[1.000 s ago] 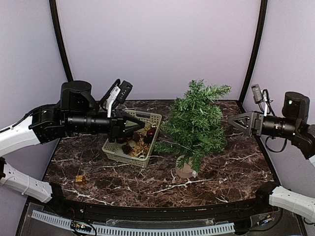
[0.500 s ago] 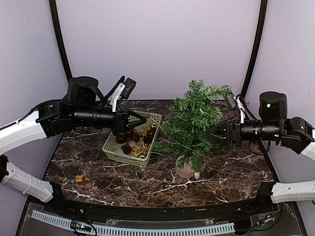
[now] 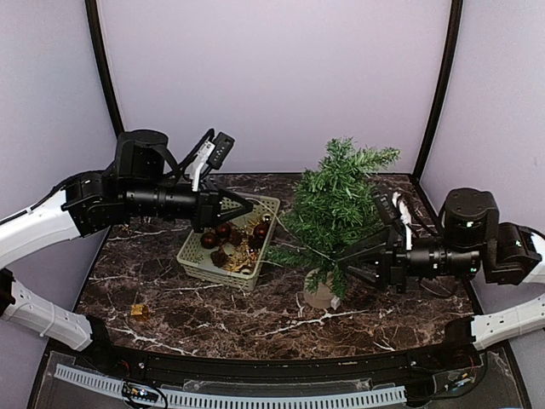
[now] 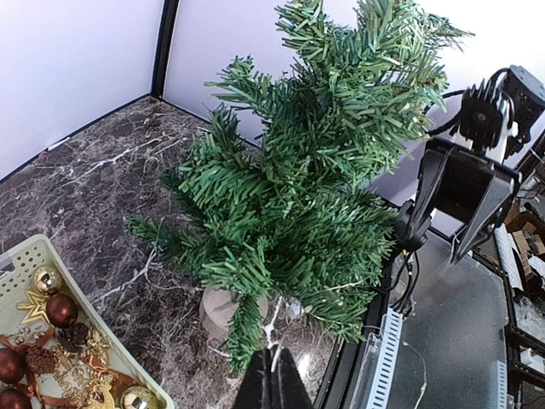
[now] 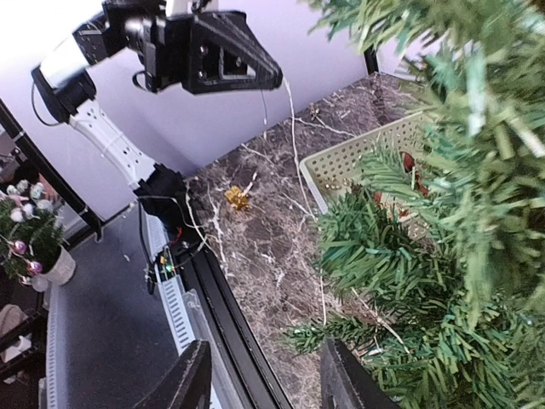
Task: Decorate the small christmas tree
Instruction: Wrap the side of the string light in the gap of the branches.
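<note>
The small christmas tree (image 3: 341,204) stands upright on its round wooden base (image 3: 322,292) at mid-table. My left gripper (image 3: 251,204) hovers above the basket's far edge, left of the tree, shut on a thin pale string (image 5: 292,145). The string runs from the left gripper (image 5: 274,79) down into the tree's lower branches. In the left wrist view it passes between the closed fingers (image 4: 260,388) toward the base. My right gripper (image 3: 351,262) is at the tree's lower right branches, jaws apart; a low branch tip (image 5: 315,332) lies just ahead of its gap.
A pale green basket (image 3: 213,274) holding dark red and gold baubles sits left of the tree. One gold ornament (image 3: 139,311) lies loose on the marble near the front left. The table's black front rim (image 5: 230,332) runs in front of the right gripper.
The right arm has swung in from the right edge to the tree's lower right, its jaws narrowing. The left gripper moved slightly right, still shut on the string.
</note>
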